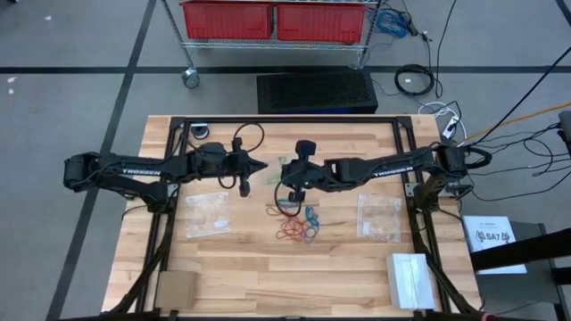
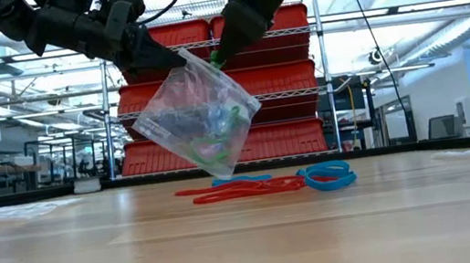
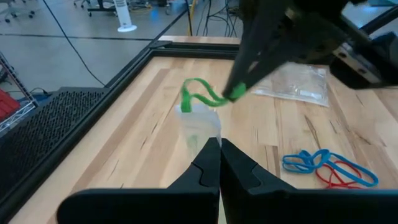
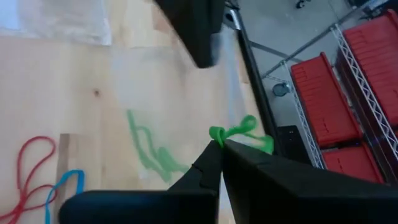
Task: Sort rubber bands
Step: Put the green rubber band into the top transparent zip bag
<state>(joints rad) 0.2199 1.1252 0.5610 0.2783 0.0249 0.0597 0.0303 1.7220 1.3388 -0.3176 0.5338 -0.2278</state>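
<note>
Left fingers pinch bag, right fingers green band

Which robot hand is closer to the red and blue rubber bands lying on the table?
Right. The right gripper is almost above the bands; the left gripper is farther off to the side.

1. Both dark arms meet over table centre, holding up a clear plastic zip bag that blocks the middle
2. Loose red and blue rubber bands lie just below them
3. Flat clear bags and occupy both sides
4. Bare wooden tabletop along the near edge lies open between a brown cardboard square and a white box
</note>
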